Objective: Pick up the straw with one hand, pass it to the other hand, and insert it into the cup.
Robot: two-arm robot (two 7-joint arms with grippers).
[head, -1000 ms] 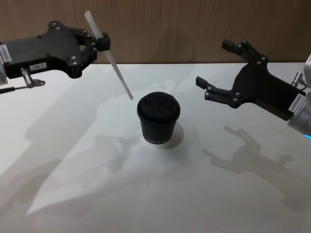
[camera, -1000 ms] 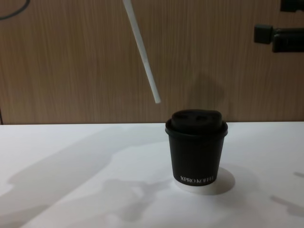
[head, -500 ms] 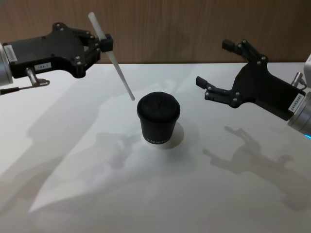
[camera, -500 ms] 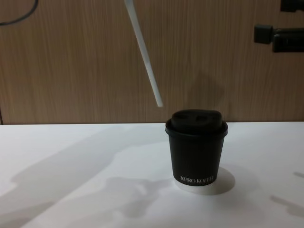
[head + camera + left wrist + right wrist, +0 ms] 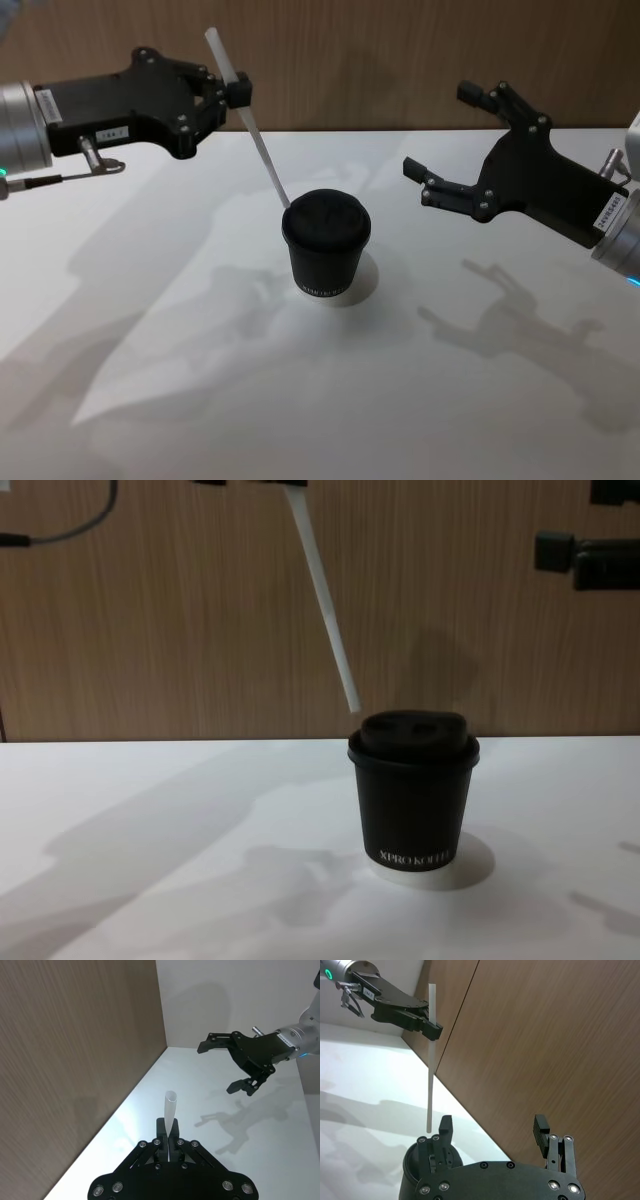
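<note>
My left gripper (image 5: 228, 92) is shut on the upper part of the white straw (image 5: 262, 150), which hangs tilted in the air. Its lower tip sits just above the left edge of the lid of the black cup (image 5: 326, 245), which stands upright mid-table. From the chest, the straw (image 5: 323, 600) ends a little left of and above the cup (image 5: 414, 800), outside the lid. My right gripper (image 5: 438, 130) hovers open to the right of the cup, holding nothing. From the right wrist, the straw (image 5: 431, 1060) hangs from the left gripper (image 5: 431, 1027).
The white table (image 5: 150, 380) runs up to a brown wood-grain wall (image 5: 360, 60) right behind the cup. A thin grey cable with a metal plug (image 5: 95, 160) hangs under the left wrist. Shadows of both arms lie on the table.
My left gripper has carried the straw to the right and slightly down, bringing its lower tip close to the cup's lid. The right arm has not moved.
</note>
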